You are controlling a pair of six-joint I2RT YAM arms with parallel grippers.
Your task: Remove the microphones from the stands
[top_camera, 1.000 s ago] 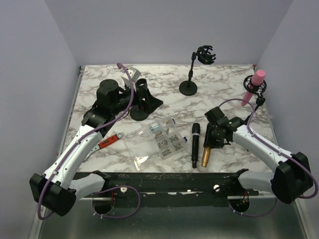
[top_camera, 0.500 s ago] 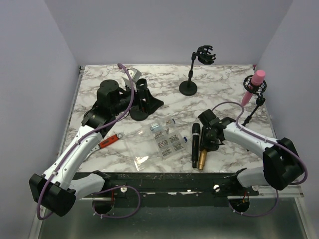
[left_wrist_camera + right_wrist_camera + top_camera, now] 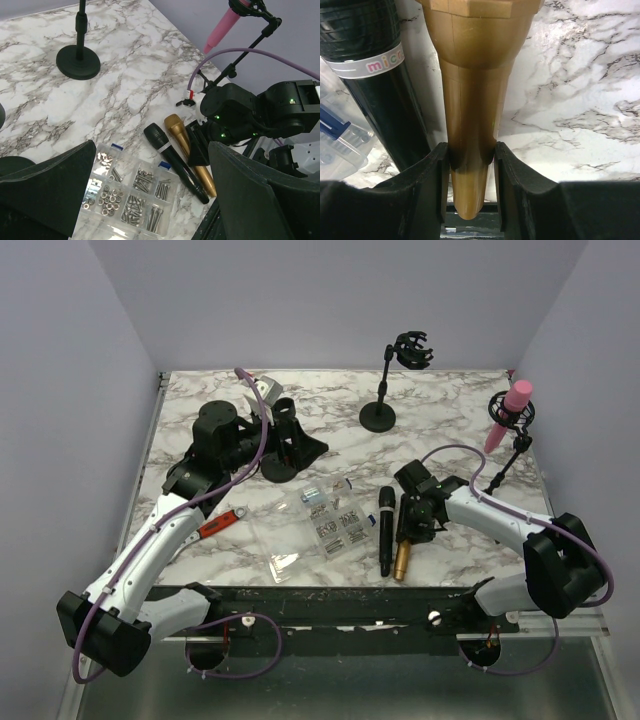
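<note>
A pink microphone (image 3: 510,408) sits in a shock-mount stand (image 3: 517,445) at the table's right edge; it also shows in the left wrist view (image 3: 224,27). My right gripper (image 3: 411,528) is shut on a gold microphone (image 3: 403,558) lying on the table; its fingers (image 3: 434,180) press both sides of the gold handle (image 3: 470,125). A black microphone (image 3: 384,530) lies right beside it on the left (image 3: 375,75). My left gripper (image 3: 285,435) is open and empty at the back left, its wide fingers (image 3: 250,200) framing the view.
An empty microphone stand (image 3: 380,410) stands at the back centre. A clear box of screws (image 3: 330,520) lies left of the microphones. A red-handled tool (image 3: 222,524) and the box's open lid lie at the front left. A round black base (image 3: 280,470) sits under my left gripper.
My right gripper has shifted left and toward the front edge with the gold microphone, nudging the black microphone a little left. The left arm has not moved.
</note>
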